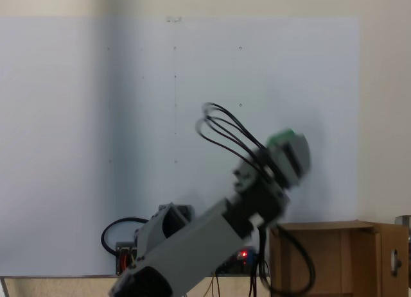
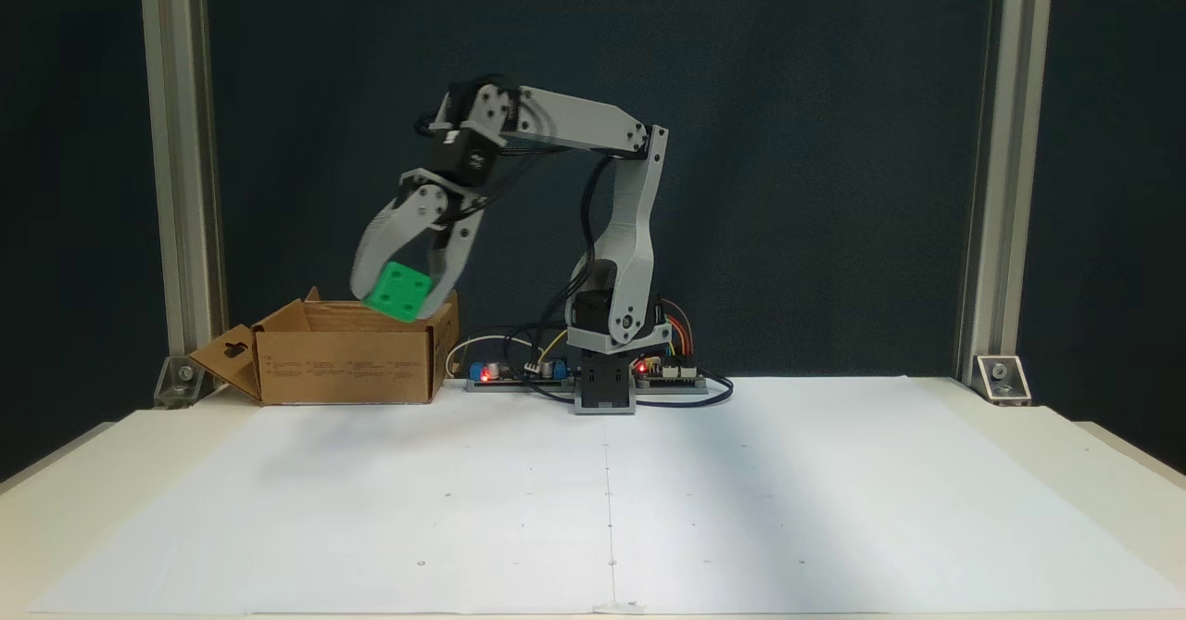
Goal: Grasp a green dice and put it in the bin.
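In a fixed view, the grey plastic gripper (image 2: 400,294) has its jaws clamped on the small bright green dice (image 2: 398,292), held in the air in front of the open brown cardboard bin (image 2: 347,360) near the white paper-covered table's (image 2: 741,499) back-left corner; circuit boards with red lights (image 2: 519,372) lie beside the bin along the back edge.

place: robotics lab bench | evidence: aluminium frame posts (image 2: 182,166), dark backdrop (image 2: 797,138), white paper sheet (image 2: 741,509) with marked dots, bare circuit boards (image 2: 505,372) with lit LEDs

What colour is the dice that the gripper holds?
Bright green with darker pips; the green dice shows best in a fixed view from the front.
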